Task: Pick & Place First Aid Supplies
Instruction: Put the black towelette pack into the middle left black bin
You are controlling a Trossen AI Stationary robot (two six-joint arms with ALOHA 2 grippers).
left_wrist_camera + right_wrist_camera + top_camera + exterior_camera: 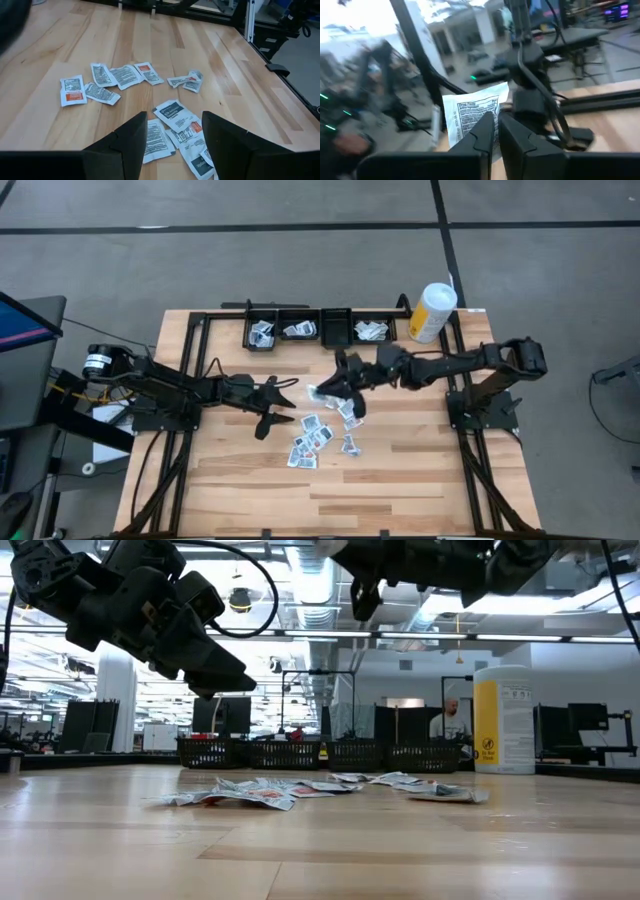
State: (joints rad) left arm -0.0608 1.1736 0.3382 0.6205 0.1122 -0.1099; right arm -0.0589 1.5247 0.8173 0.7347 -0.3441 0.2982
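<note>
Several small white first aid packets (pixel 318 438) lie scattered flat on the wooden table (pixel 420 470), also seen in the left wrist view as a spread of packets (pixel 125 80). My right gripper (pixel 330 387) hovers high above the far side of the pile, shut on one white printed packet (pixel 470 112). My left gripper (pixel 278 402) stands open at the left of the pile, above the table, with packets (pixel 172 112) lying below and beyond its fingertips. My right gripper pinches the packet by its lower edge (pixel 481 124) between its two fingers. The fingers reach about level from the table's right side. The packet stands up past the fingertips, lifted clear of the table and of the other packets.
A row of black bins (pixel 300 328) holding a few packets stands at the far edge. A tall white-and-yellow canister (pixel 432 312) stands at the far right. The near quarter of the table is bare wood.
</note>
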